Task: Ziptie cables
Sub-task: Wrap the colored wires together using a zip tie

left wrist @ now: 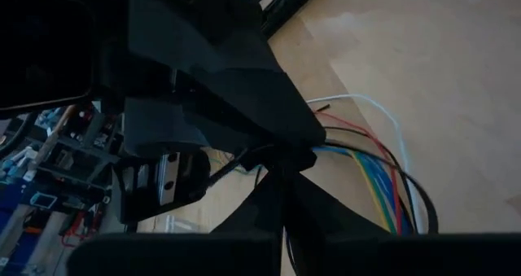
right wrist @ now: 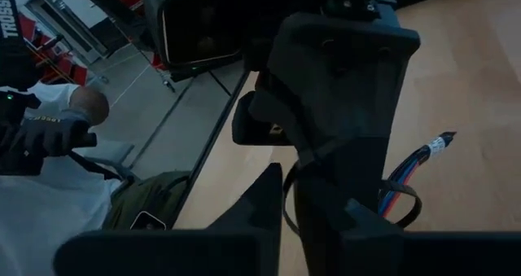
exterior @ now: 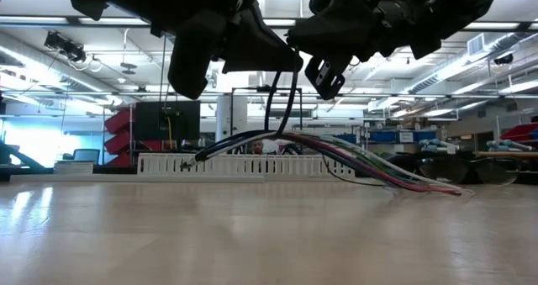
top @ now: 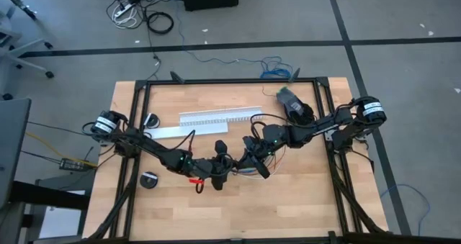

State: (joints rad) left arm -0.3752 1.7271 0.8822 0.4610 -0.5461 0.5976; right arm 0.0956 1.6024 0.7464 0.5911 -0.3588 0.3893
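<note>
The cables [exterior: 378,167], a bunch of thin coloured wires, lie at the table's middle [top: 241,170] and rise in a low arch under both grippers. The ziptie [exterior: 271,108], a thin black strip, loops down around the bunch's raised part and runs up between the grippers. My left gripper [top: 220,173] hangs above the bunch on its left, shut on the ziptie. My right gripper [top: 258,165] faces it from the right. Its fingers stand a narrow gap apart [right wrist: 286,227], with the ziptie's strip [right wrist: 286,199] running through that gap. My left gripper pinches one end of the ziptie's strip [left wrist: 281,196] between its two fingers, which slant down from the table's left. The strip hangs below them as a loop around the cables. My right gripper has the strip in its gap; whether its fingers touch it I cannot tell.
A long white slotted channel [top: 216,118] lies behind the cables toward the far edge. Two round black items [top: 149,180] [top: 151,119] sit at the left, and a small red piece [top: 194,181] lies near my left gripper. A black frame [top: 216,81] rims the table. A person [right wrist: 49,146] stands beyond it.
</note>
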